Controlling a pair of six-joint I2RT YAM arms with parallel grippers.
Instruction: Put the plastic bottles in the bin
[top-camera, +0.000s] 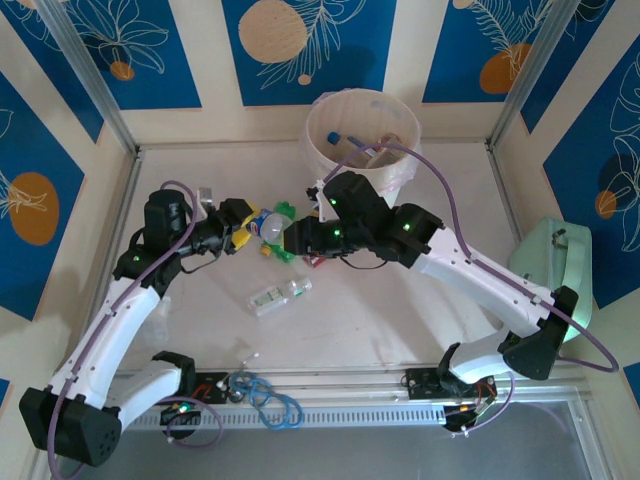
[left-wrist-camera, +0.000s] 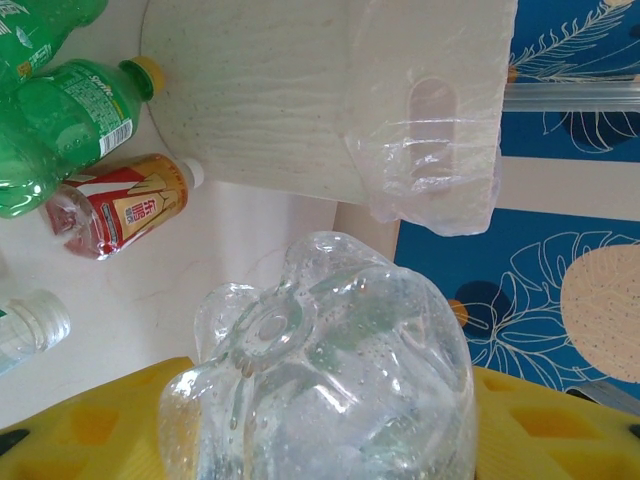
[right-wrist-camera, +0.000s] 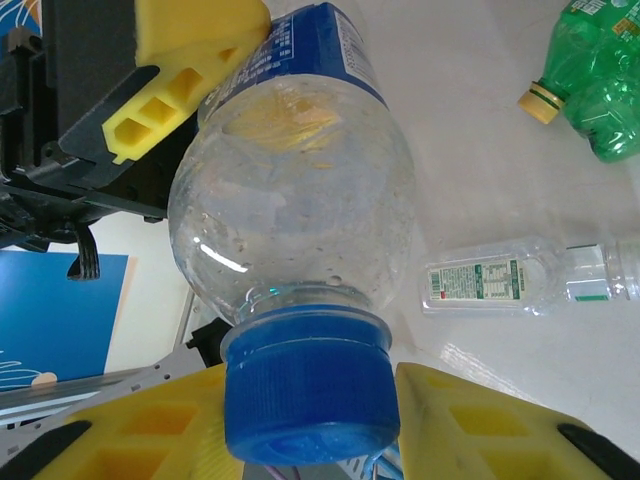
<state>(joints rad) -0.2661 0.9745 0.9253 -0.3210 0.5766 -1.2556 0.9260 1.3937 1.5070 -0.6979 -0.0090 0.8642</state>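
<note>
Bottle of clear plastic with a white and green label (top-camera: 280, 296) lies flat on the table (top-camera: 400, 330). It is one of the nearest things to the arm bases, a little left of the middle, and apart from the other bottles.

Farther in, the two arms meet over the middle of the table with one bottle between them. This is a clear bottle with a blue label (right-wrist-camera: 290, 200), lifted from the table and lying almost level. The left gripper (left-wrist-camera: 320, 440) is clenched on its body near the bottom end, and its yellow fingers (left-wrist-camera: 100, 425) press from both sides. The right gripper (right-wrist-camera: 312, 425) is at the other end. Its yellow pads (right-wrist-camera: 480, 420) stand on both sides of the blue cap (right-wrist-camera: 310, 385), very close to it. I cannot tell whether they already squeeze the cap or only stand beside it.

Just beyond the held bottle, two green bottles (left-wrist-camera: 60, 110) lie on the table, and the one with a yellow cap points toward the bin. Beside them lies an amber bottle with a red label (left-wrist-camera: 120, 205).

At the far edge stands the bin (top-camera: 312, 140), pale and round, upright. Some bottles lie inside it. At the right side, beyond the right arm, stands a mint-green case (top-camera: 555, 255).
</note>
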